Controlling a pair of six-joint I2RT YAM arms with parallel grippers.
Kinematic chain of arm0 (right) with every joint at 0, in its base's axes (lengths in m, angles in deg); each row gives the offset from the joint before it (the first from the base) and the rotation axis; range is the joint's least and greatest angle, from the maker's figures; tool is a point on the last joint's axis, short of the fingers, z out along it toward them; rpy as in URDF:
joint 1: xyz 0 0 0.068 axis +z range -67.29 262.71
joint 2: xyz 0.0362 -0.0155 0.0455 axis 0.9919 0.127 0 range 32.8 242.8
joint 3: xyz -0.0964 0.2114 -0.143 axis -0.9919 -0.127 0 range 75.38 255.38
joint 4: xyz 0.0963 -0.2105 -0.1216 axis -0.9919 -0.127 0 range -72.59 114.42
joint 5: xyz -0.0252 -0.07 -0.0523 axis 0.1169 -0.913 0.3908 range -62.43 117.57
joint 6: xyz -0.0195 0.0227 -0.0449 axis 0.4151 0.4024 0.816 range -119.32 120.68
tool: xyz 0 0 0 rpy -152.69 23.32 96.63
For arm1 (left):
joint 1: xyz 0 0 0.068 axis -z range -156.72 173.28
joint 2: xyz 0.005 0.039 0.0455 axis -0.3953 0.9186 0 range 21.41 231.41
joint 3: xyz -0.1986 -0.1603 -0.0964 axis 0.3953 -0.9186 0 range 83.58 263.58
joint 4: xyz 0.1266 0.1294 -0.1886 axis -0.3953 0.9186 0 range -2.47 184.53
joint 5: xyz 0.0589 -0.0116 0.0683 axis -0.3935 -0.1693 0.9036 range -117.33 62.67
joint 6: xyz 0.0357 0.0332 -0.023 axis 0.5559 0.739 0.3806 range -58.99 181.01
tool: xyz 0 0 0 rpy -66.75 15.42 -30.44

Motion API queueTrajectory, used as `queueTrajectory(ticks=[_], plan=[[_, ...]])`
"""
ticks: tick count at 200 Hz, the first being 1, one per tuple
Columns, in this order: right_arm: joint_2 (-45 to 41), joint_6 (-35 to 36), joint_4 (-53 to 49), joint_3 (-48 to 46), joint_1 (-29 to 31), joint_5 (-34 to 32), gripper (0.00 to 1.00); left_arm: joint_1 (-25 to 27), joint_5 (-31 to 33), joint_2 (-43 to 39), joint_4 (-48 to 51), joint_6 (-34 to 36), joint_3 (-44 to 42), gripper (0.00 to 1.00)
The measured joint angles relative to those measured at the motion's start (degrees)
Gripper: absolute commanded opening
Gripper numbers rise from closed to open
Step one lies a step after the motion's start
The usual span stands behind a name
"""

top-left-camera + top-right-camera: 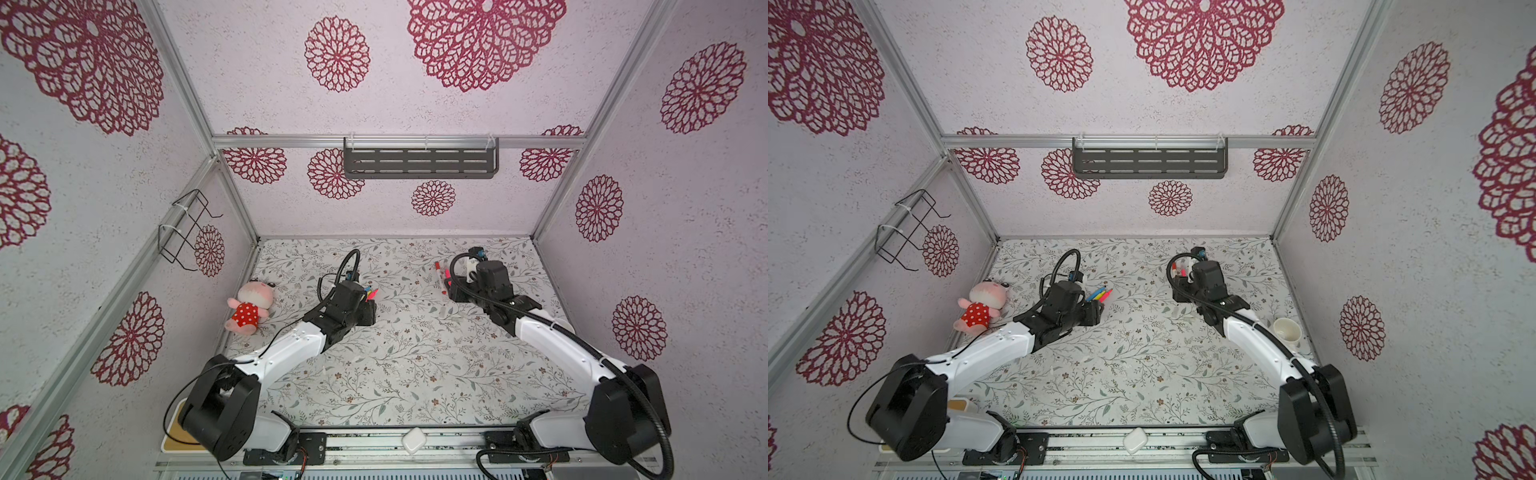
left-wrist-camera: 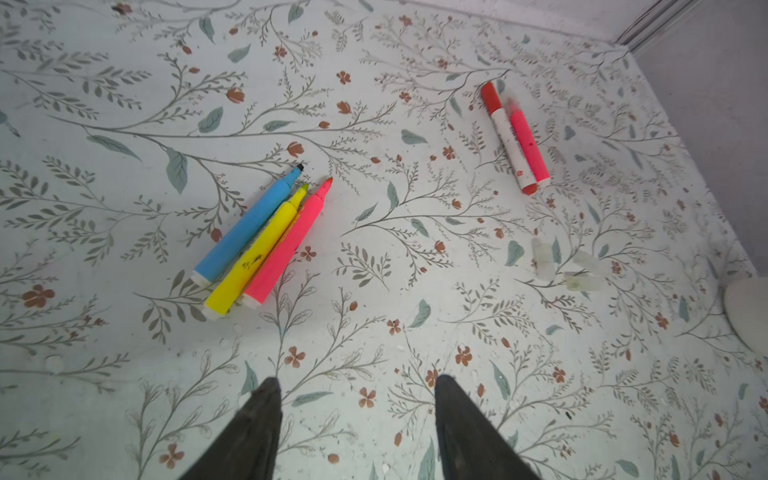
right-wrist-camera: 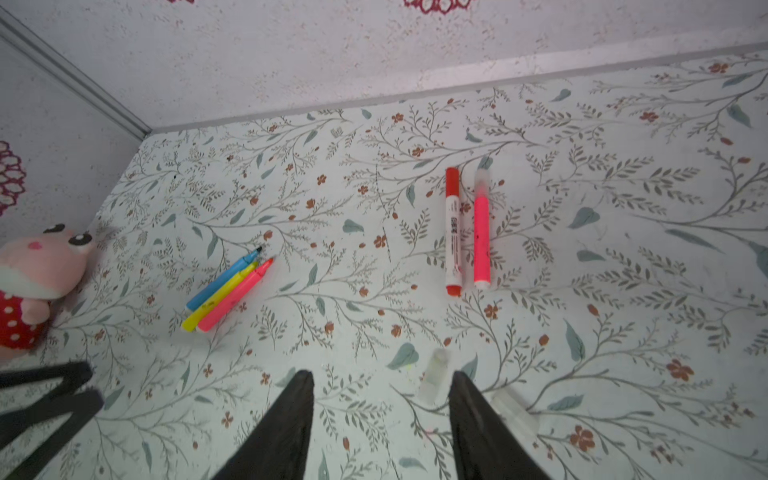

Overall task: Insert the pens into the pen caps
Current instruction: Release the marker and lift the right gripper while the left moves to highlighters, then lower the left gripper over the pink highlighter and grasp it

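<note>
Three uncapped pens, blue [image 2: 245, 232], yellow [image 2: 253, 257] and pink [image 2: 291, 241], lie side by side on the floral table; in a top view they show [image 1: 1100, 294] just beyond my left gripper [image 2: 357, 384]. That gripper hovers open and empty short of them. Farther right lie a red-and-white marker [image 3: 453, 232] and a pink pen [image 3: 482, 241] wearing a clear cap. Loose see-through pen caps [image 2: 544, 257] [image 2: 582, 282] lie on the table. My right gripper [image 3: 380, 378] is open above the table, one cap [image 3: 434, 376] lying just beside its finger and another [image 3: 513, 407] outside it.
A pink plush toy [image 1: 249, 307] in a red dotted dress lies at the table's left edge. A white mug [image 1: 1287, 330] stands by the right wall behind the right arm. A grey shelf [image 1: 419, 162] hangs on the back wall and a wire rack [image 1: 183, 228] on the left wall.
</note>
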Motion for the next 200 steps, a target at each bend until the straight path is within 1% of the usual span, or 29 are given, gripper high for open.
queueTrajectory(ticks=[40,72,94,127,200], plan=[[-10.27,0.04,1.81,-10.08,0.0,3.32,0.62,-3.39,-3.8,11.58,2.95,2.23,7.87,0.56],[-15.52,-0.2,3.1,-14.8,0.0,4.44,0.63,-5.07,-4.26,17.11,4.83,3.89,11.87,0.54],[-18.01,-0.96,3.76,-18.21,0.0,5.2,0.63,-5.66,-4.28,19.15,5.9,4.74,13.68,0.54],[-19.47,-1.64,4.42,-21.62,0.0,6.01,0.64,-6.01,-4.26,20.98,6.84,5.97,15.02,0.52],[-22.91,-2.75,5.2,-23.21,0.0,6.36,0.64,-6.03,-3.13,24.44,8.96,8.57,17.62,0.5]])
